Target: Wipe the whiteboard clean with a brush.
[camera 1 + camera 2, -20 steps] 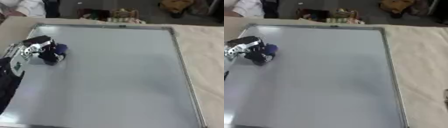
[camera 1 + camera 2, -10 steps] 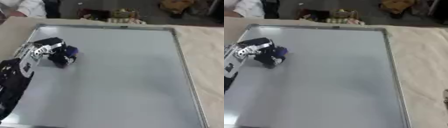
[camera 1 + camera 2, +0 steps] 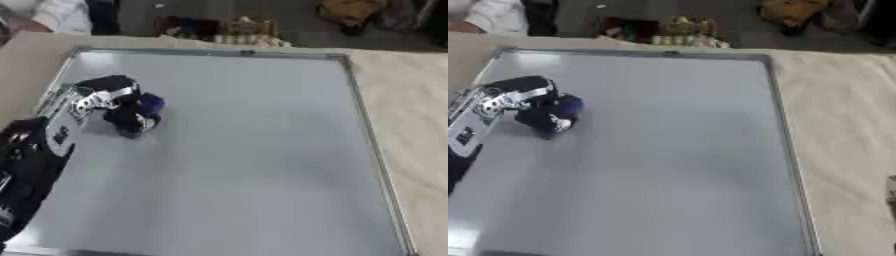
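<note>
A large whiteboard (image 3: 254, 150) with a metal frame lies flat on a beige cloth and fills most of both views. My left hand (image 3: 112, 102) reaches in from the left edge and rests on the board's upper left part. Its fingers are curled round a dark blue brush (image 3: 144, 110) that presses on the board. No marks show on the board's surface. A small dark sliver at the lower right edge of the right eye view may be my right hand (image 3: 892, 190); its fingers do not show.
Beige cloth (image 3: 411, 110) covers the table to the right of the board. Past the far edge stand bags and clutter (image 3: 236, 30) on a dark floor. A person's white sleeve (image 3: 52, 15) shows at the top left.
My left hand has slid the brush to the right and slightly down across the board. The board itself has stayed put.
</note>
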Motion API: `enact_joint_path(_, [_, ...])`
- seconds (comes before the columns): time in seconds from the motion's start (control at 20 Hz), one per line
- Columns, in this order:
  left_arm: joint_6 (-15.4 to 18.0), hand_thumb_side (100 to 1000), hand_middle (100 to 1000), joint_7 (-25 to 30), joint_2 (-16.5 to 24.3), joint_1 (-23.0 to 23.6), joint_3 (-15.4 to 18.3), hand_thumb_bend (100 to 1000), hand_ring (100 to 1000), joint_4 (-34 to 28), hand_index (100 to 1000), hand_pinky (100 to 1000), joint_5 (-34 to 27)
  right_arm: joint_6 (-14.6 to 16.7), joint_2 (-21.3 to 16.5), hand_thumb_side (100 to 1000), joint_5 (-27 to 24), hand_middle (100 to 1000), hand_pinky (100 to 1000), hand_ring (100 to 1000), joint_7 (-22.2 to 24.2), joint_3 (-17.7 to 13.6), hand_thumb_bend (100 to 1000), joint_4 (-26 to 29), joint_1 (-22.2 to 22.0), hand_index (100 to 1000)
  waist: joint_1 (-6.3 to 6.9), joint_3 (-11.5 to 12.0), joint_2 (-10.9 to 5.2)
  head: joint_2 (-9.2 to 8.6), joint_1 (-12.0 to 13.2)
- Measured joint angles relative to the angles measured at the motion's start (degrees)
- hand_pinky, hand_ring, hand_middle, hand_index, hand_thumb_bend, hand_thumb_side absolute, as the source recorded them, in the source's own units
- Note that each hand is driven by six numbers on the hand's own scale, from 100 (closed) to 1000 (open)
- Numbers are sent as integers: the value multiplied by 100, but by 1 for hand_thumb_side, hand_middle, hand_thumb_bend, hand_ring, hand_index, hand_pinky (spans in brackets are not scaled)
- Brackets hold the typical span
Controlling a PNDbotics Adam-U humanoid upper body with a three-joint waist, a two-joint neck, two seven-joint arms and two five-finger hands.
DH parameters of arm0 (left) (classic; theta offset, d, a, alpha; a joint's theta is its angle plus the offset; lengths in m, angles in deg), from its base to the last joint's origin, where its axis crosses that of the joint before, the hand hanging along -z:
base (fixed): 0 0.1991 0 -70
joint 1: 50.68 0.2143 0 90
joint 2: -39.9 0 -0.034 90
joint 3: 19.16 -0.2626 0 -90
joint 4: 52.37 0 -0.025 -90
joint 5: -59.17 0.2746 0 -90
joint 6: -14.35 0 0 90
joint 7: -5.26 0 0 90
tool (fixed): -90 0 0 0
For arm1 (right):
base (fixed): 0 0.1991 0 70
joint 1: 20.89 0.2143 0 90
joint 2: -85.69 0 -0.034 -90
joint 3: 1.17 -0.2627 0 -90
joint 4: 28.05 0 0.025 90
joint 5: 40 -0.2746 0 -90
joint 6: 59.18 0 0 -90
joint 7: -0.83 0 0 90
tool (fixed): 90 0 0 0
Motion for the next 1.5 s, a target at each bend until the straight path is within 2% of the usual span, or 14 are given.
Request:
enact_joint_path(0.2, [-83, 495, 326, -104, -36, 10, 44, 232, 563, 55, 260, 456, 118, -4, 0, 1000, -4, 662, 901, 878, -9, 0, 108, 0, 0, 879, -8, 1, -31, 1, -2])
enact_joint_path(0.75, [-310, 471, 330, -636, -33, 4, 447, 236, 564, 419, 261, 461, 513, 3, 0, 1000, -12, 662, 901, 878, -17, -29, 111, 0, -1, 877, -13, 18, -60, 1, -12])
enact_joint_path(1.05, [-390, 453, 334, -825, 104, 11, 585, 242, 568, 560, 303, 466, 655, 7, 0, 1000, -12, 661, 900, 877, -23, -31, 114, 0, -2, 878, -13, 35, -61, 1, -31])
enact_joint_path(1.5, [-494, 435, 341, -1050, 353, 57, 720, 257, 576, 720, 316, 476, 922, 12, 0, 1000, -12, 660, 900, 876, -34, -32, 115, 0, -15, 878, -13, 53, -67, 1, -57])
